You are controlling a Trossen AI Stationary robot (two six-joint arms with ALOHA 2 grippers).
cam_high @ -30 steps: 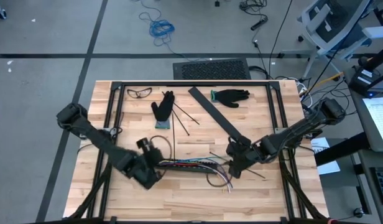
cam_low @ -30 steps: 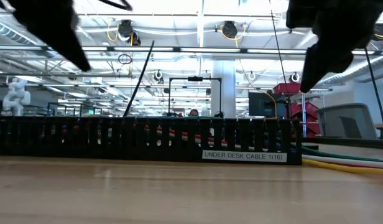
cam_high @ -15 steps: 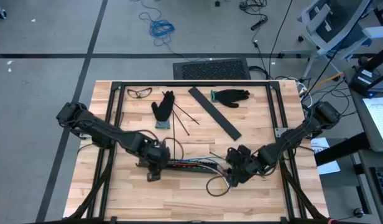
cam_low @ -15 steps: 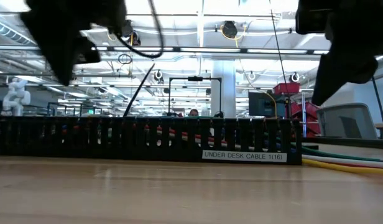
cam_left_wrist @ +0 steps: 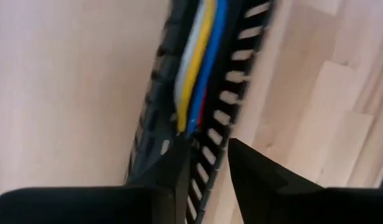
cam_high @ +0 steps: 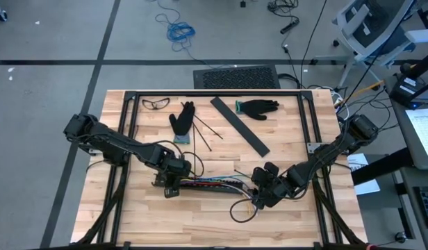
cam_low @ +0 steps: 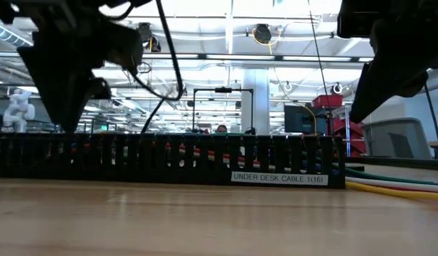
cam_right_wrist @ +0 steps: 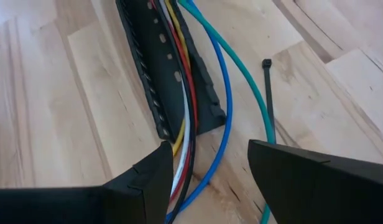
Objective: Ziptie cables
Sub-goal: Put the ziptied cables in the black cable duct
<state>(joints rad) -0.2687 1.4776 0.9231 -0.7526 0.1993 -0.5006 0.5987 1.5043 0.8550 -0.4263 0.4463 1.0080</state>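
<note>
The cables (cam_right_wrist: 185, 124) are yellow, white, blue, red and green wires lying inside a black slotted duct (cam_high: 207, 185). At its right end they spill out onto the table in loose loops (cam_high: 242, 207). My left gripper (cam_high: 170, 186) hangs over the duct's left end, where the wire tips (cam_left_wrist: 186, 124) stop. It is open by a narrow gap (cam_left_wrist: 207, 171). My right gripper (cam_high: 259, 199) is half open (cam_right_wrist: 210, 186) just above the loose wires beyond the duct's right end (cam_right_wrist: 207, 121). My left gripper comes from above with one finger (cam_left_wrist: 173, 171) inside the duct and the other (cam_left_wrist: 250, 171) outside it, either side of the slotted side wall (cam_left_wrist: 210, 155) near the left end. Whether the fingers touch the wall I cannot tell.
A black zip tie (cam_right_wrist: 267, 93) lies on the wood beside the green wire. Farther back lie a flat black strip (cam_high: 240, 126), two black gloves (cam_high: 181, 123) (cam_high: 259, 107), safety glasses (cam_high: 155, 103) and thin black sticks (cam_high: 207, 132). Bare wood lies toward the near edge.
My left gripper has turned and come lower over the duct's left end. My right gripper has shifted only a little above the loose wires past the duct's right end. The duct has stayed put.
</note>
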